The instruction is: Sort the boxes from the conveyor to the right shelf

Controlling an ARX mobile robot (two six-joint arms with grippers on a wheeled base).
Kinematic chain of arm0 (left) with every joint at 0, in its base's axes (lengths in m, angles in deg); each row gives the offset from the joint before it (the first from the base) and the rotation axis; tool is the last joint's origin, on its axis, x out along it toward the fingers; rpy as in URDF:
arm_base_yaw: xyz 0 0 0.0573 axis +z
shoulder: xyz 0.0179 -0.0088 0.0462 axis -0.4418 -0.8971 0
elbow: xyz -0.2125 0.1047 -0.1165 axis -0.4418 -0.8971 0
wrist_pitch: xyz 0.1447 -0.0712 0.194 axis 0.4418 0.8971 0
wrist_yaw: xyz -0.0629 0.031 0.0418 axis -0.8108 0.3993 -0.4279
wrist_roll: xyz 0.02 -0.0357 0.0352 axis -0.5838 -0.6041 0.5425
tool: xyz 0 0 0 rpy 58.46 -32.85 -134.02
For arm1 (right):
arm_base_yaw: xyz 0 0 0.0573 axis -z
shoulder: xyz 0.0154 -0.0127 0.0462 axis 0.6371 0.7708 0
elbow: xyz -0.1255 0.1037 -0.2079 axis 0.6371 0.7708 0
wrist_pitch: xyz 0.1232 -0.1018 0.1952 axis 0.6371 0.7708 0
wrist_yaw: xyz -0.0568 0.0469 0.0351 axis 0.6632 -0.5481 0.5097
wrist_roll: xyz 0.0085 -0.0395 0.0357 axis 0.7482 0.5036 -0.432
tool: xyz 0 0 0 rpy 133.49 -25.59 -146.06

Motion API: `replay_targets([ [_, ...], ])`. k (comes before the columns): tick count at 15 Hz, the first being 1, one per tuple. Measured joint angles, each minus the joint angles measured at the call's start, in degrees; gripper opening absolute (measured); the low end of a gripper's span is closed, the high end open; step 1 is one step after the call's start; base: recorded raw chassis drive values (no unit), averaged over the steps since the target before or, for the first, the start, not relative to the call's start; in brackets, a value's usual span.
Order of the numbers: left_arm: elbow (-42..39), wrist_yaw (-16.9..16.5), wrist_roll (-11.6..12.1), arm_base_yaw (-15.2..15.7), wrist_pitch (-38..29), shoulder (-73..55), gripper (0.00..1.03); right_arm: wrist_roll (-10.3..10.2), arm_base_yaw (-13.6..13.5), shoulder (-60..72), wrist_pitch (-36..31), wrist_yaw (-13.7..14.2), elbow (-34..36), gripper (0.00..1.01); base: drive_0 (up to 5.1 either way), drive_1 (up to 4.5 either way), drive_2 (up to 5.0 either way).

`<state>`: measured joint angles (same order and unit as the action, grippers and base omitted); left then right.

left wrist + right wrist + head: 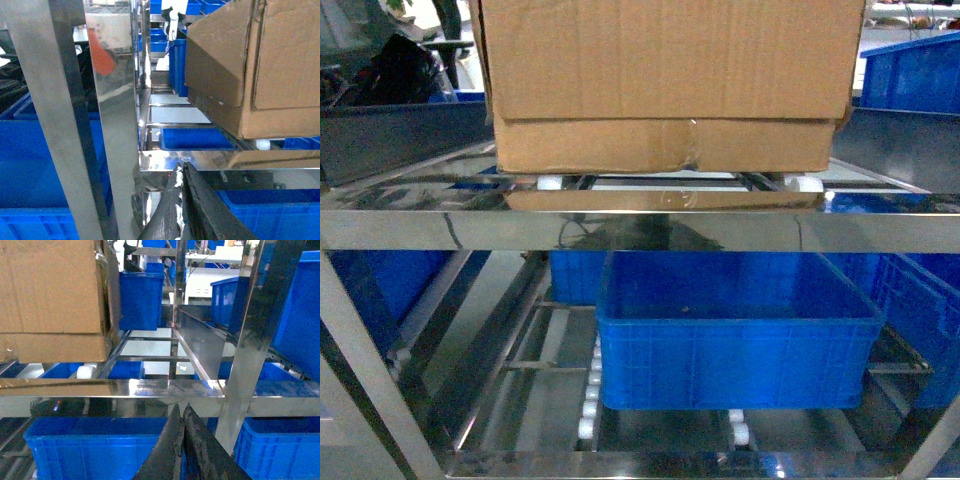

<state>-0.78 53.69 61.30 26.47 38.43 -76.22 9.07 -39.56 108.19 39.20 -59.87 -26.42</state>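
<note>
The cardboard box (670, 85) sits on the upper tier of the right shelf (620, 230), its base resting on the roller rails just behind the front steel bar, with white wheels (550, 183) showing under its lower edge; that seating looks deliberate, since the rollers could carry it further back along the tier. Neither gripper touches it. The left gripper (180, 175) hangs below and in front of the front bar, to the box's left, its 2 fingers pressed together with nothing between them. The right gripper (181, 412) mirrors it to the box's right, fingers likewise closed and empty, which suggests the box is already released. The box's top is out of view, so its contents cannot be told. On the tier below, 1 blue crate (735, 340) stands open and appears empty apart from a small speck on its floor. The conveyor is not in view.
</note>
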Motion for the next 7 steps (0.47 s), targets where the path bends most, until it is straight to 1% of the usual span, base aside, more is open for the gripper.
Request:
replay_targets([
  [3, -3.65, -0.48, 0.02, -0.22, 3.41, 6.58, 0.02, -0.02, 0.0, -6.93, 2.95, 0.02, 4.33, 0.02, 0.0, 0.0, 0.0],
  [7, -6.69, -0.5, 0.02, -0.22, 9.38, 15.54, 0.02, 0.0, 0.0, -16.31, 8.68, 0.02, 7.85, 0.02, 0.0, 0.0, 0.0],
])
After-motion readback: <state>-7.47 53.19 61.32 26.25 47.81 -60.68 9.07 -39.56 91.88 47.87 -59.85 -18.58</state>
